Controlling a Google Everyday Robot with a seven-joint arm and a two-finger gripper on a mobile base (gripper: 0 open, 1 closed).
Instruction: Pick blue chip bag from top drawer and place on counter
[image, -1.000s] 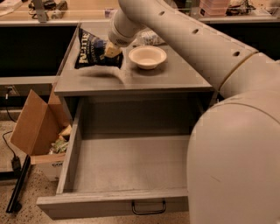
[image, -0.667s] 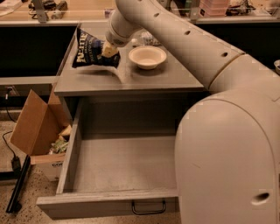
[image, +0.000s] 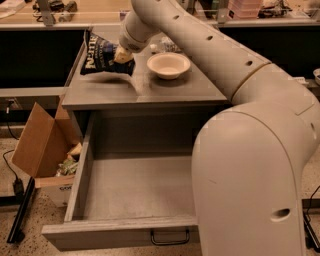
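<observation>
Nearest us, the top drawer (image: 80, 175) stands pulled far out, its handle (image: 170, 236) toward us, and nothing shows inside it. The arm (image: 250, 165) looms over its right half, so we judge that a careless swing on the way back could knock the drawer's side or front. On the floor to the left a cardboard box (image: 37, 142) gapes open beside the drawer, just below the left edge of the counter (image: 165, 95), so anything sliding off that side could drop into it. Farther back, the blue chip bag (image: 100, 52) is over the counter's rear left part, tilted, with a shadow beneath it. We take it to be just off the surface or barely touching, not yet lying flat. The gripper (image: 124, 55) is at the bag's right edge, jaws letting go of the crinkly film. Let go from this tilt, the bag may topple toward the near left edge, or the film may cling to the jaws and get dragged as they lift. The bowl (image: 168, 65) sits just right of the gripper, where a sideways pull-away could shove it. The cluttered bench (image: 75, 10) behind is well apart and seems out of danger.
</observation>
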